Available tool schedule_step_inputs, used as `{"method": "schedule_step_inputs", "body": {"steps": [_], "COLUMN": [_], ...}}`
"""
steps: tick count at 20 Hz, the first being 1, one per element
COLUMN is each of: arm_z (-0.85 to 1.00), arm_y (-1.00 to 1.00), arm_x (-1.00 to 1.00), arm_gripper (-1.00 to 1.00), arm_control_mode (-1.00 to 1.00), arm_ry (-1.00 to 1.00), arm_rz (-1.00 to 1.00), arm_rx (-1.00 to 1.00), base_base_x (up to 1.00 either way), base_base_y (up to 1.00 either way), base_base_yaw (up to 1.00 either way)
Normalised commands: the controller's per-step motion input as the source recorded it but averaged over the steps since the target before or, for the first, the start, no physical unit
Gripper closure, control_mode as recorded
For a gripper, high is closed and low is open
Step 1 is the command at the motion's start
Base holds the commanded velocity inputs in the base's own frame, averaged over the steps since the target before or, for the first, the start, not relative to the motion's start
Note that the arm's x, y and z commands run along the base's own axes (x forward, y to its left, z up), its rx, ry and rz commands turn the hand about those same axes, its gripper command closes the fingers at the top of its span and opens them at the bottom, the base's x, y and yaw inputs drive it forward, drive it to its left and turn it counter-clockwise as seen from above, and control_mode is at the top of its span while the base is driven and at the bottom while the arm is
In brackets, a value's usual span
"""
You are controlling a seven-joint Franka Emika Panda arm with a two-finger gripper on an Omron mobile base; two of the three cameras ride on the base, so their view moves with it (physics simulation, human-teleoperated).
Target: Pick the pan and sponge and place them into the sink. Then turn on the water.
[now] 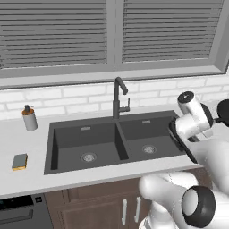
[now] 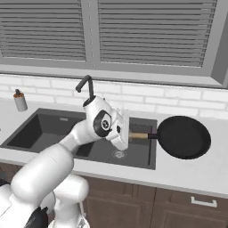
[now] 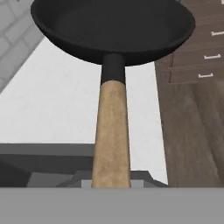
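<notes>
The black pan point(image 2: 183, 136) hangs level over the counter just right of the sink point(image 2: 40, 129). Its wooden handle point(image 2: 139, 135) points left into my gripper point(image 2: 129, 135), which is shut on the handle's end. Along the hand view the handle point(image 3: 111, 131) runs straight from the bottom edge up to the pan's bowl point(image 3: 113, 26); my fingertips are hidden there. From the left base view the pan point(image 1: 223, 111) peeks out behind my wrist at the right edge. The grey-green and yellow sponge point(image 1: 19, 161) lies on the counter left of the sink point(image 1: 71, 138). No water runs from the black faucet point(image 1: 118, 96).
A grey soap dispenser point(image 1: 29, 118) stands at the back left of the counter by the white tile wall. Window blinds fill the wall above. Brown cabinet doors point(image 2: 187, 209) and drawers sit below the counter edge.
</notes>
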Motion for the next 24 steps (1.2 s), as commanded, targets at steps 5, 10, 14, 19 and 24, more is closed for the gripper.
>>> {"method": "schedule_step_inputs", "body": {"steps": [5, 10, 14, 19, 24], "arm_z": [0.3, 0.14, 0.14, 0.26, 0.26], "arm_y": [0.71, 0.59, 0.48, 0.66, 0.67], "arm_x": [-0.33, -0.27, -0.21, -0.08, -0.05], "arm_gripper": [1.0, 1.0, 1.0, 1.0, 1.0], "arm_control_mode": [-1.0, -1.0, -1.0, -1.0, -1.0], "arm_ry": [-0.12, 0.03, 0.15, 0.32, 0.3], "arm_rz": [0.0, 0.0, 0.0, 0.0, 0.01], "arm_rx": [-0.16, 0.0, 0.0, 0.01, 0.05], "base_base_x": [0.0, 0.0, 0.0, 0.0, 0.0], "base_base_y": [0.0, 0.0, 0.0, 0.0, 0.0], "base_base_yaw": [0.0, 0.0, 0.0, 0.0, 0.0]}}
